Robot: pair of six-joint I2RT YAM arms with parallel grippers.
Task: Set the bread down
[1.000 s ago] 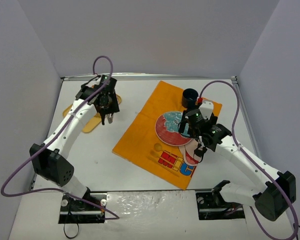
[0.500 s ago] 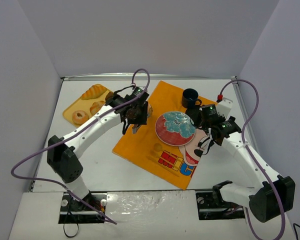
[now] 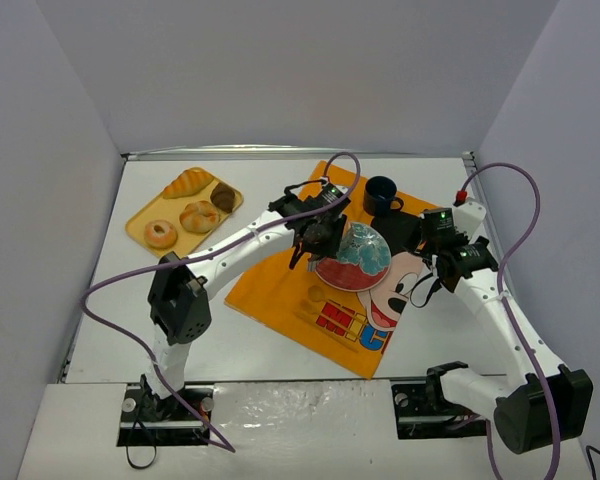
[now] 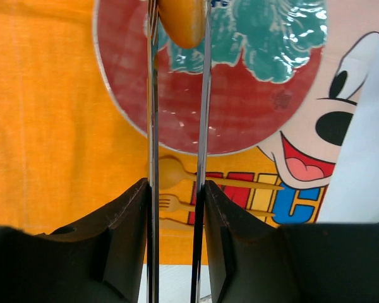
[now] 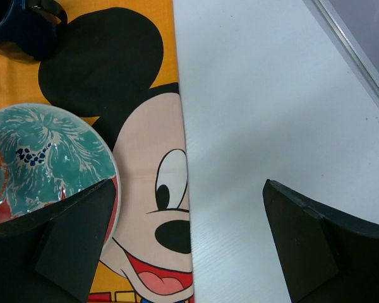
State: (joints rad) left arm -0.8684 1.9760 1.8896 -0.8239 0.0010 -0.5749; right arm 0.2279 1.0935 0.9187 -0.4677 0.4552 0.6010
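Now, at far left a yellow tray (image 3: 135,222) holds a croissant (image 3: 188,183), a dark pastry (image 3: 223,197), a round bun (image 3: 199,216) and a ring donut (image 3: 160,234). To its right, on the orange placemat (image 3: 270,285), sits a red and teal plate (image 4: 240,107). The left gripper (image 3: 318,240) is over the plate's left part, clamped on a golden piece of bread (image 4: 183,22); whether the bread touches the plate cannot be told. A dark blue mug (image 3: 381,192) stands just behind the plate. Farthest right, the right gripper (image 5: 186,246) hangs with jaws spread wide over the placemat's right edge. A second ago the left gripper was at the tray and the right one was over the plate.
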